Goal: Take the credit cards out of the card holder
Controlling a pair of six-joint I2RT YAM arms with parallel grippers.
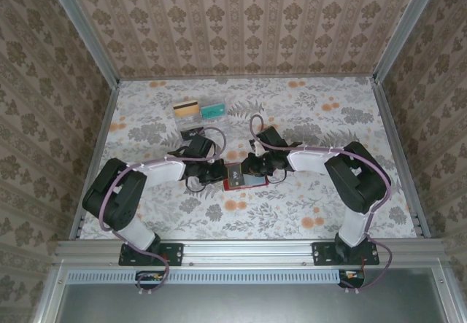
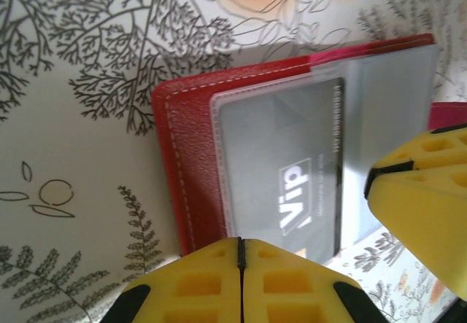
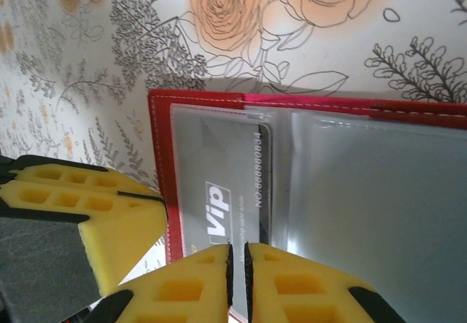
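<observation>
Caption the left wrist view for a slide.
Shut left gripper at the open red wallet, a dark VIP card inside.

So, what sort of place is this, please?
Probably a robot test cell, not a home: a left arm and right arm bolted to a metal rail, wallpapered walls held in a metal frame, and a floral table.

Wide flowered tablecloth (image 1: 314,199) out in front, grey leaves with orange roses scattered over it, and a clear plastic tray (image 1: 191,122) sitting toward its far left. Damask wallpaper (image 1: 248,24) closes in on three sides behind metal corner posts (image 1: 82,28), and an aluminium rail (image 1: 248,251) runs along the near edge.
</observation>
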